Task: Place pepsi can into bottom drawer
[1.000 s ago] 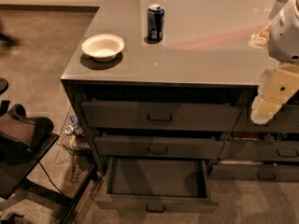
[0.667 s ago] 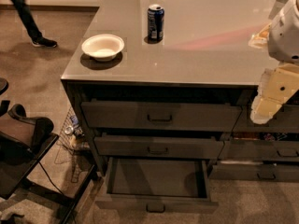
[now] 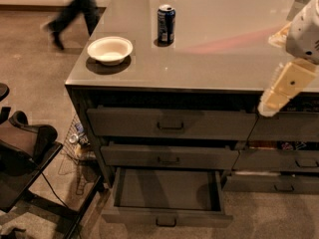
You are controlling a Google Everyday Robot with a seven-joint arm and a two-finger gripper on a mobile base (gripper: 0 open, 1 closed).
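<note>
The pepsi can (image 3: pixel 166 24), dark blue with a silver top, stands upright on the grey countertop (image 3: pixel 224 59) near its back left. The bottom drawer (image 3: pixel 167 217) of the left stack is pulled open and nothing shows inside it. My gripper (image 3: pixel 281 91), cream-coloured, hangs at the right edge of the view over the counter's front edge, far right of the can and above the right-hand drawers. It holds nothing that I can see.
A white bowl (image 3: pixel 109 50) sits on the counter's left front corner. The two upper left drawers (image 3: pixel 169 125) are closed. A dark chair (image 3: pixel 25 153) and floor clutter (image 3: pixel 77 141) stand left of the cabinet. A person (image 3: pixel 75 6) walks behind on the left.
The person in the background has walked to the right, toward the counter. The gripper has moved a little; the can and drawer have not moved.
</note>
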